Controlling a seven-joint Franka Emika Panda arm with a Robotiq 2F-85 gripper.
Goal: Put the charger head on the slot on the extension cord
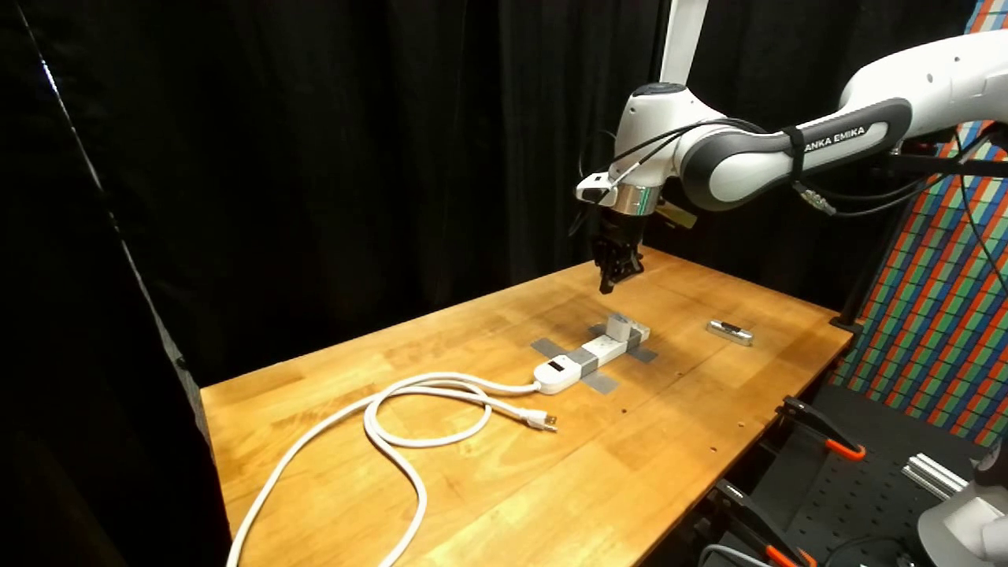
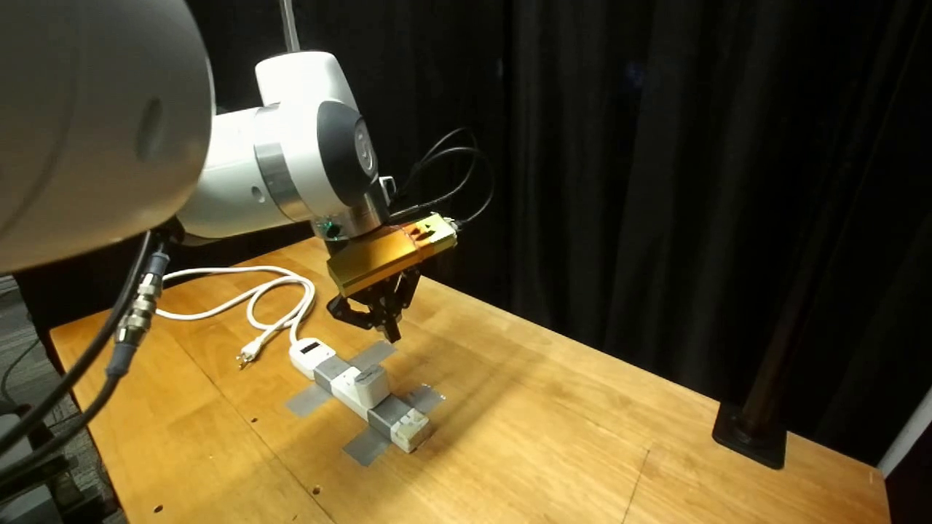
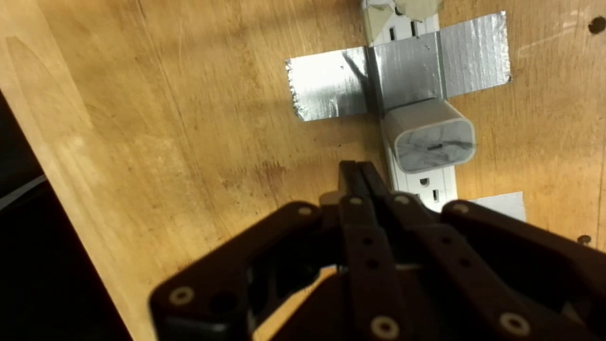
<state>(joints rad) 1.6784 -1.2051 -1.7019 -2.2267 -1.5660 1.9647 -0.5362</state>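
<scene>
The charger head (image 1: 619,327) is a small white block with a grey top. It stands upright on the extension cord (image 1: 561,373), a white power strip taped to the table. Both also show in an exterior view, the charger head (image 2: 372,386) beside a tape band on the strip (image 2: 349,393). How deep its prongs sit is hidden. In the wrist view the charger head (image 3: 434,146) covers one slot area, with open slots near it on the strip (image 3: 447,183). My gripper (image 1: 607,287) is shut and empty above the table, beside and apart from the charger head; its fingertips (image 3: 358,166) meet.
The white cable (image 1: 421,394) lies in loops with its plug (image 1: 537,419) on the wooden table. Grey tape (image 3: 473,54) crosses the strip. A small silver-and-dark object (image 1: 730,332) lies near the table's edge. A black post base (image 2: 750,437) stands at a table corner.
</scene>
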